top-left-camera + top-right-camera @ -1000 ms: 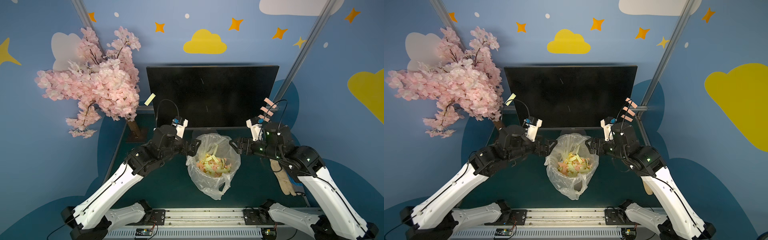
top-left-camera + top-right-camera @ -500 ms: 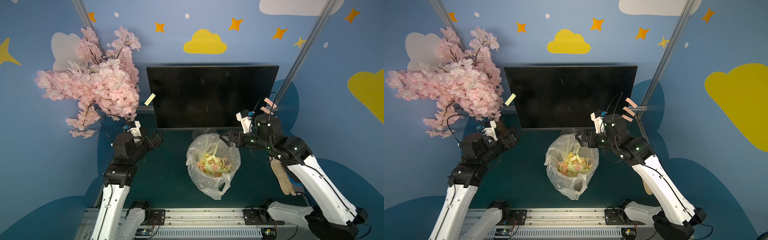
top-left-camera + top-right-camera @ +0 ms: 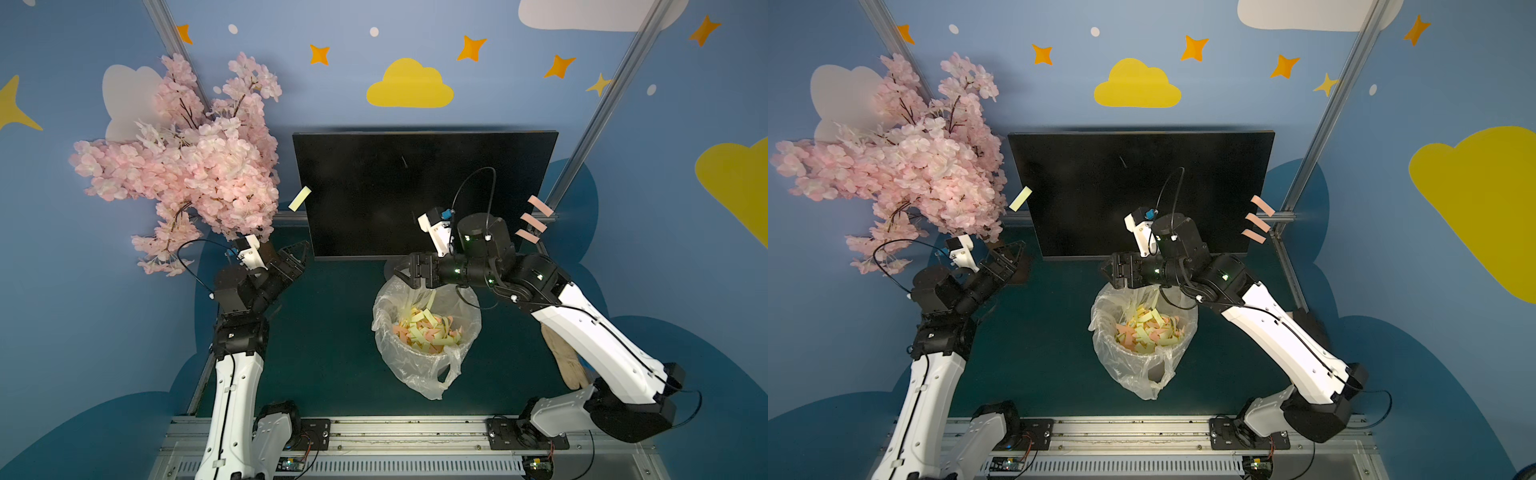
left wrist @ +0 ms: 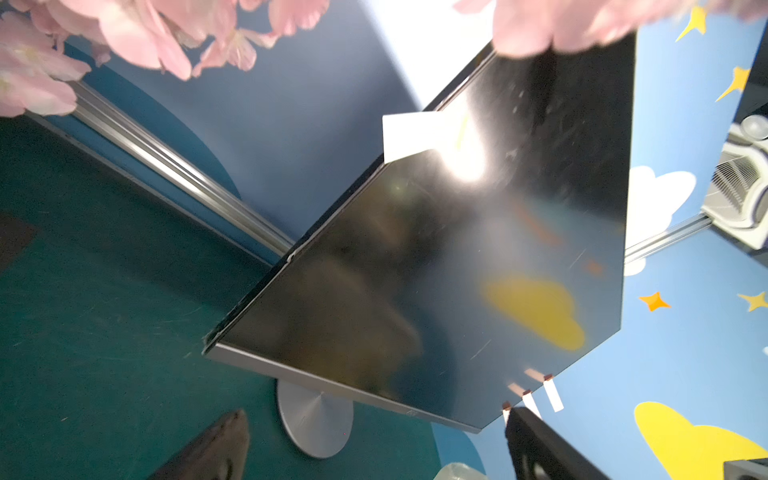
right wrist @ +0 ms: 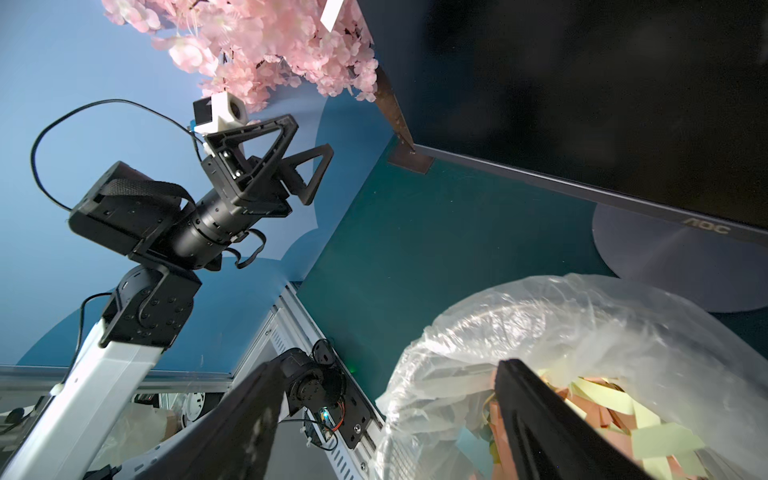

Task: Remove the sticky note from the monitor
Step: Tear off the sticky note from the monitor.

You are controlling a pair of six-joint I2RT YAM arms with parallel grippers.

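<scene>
You can read one mark only: the "AOC" logo [image 5: 706,227] on the lower bezel of the monitor [image 3: 415,187]. The monitor stands at the back of the dark teal table mat [image 3: 332,332], inside blue walls [image 3: 665,249] painted with yellow clouds and orange stars. A pink blossom tree [image 3: 195,166] stands at its left. A yellow sticky note [image 3: 299,198] juts from the screen's left edge and three pink sticky notes [image 3: 533,222] from its right edge. The bag-lined bin [image 3: 419,365] in front holds many yellow and pink paper strips [image 3: 428,330]. Your left gripper [image 5: 311,137] hangs with jaws apart, empty, near the monitor's lower left corner. Your right gripper [image 3: 400,274], jaws apart and empty, is over the bin's far rim.
</scene>
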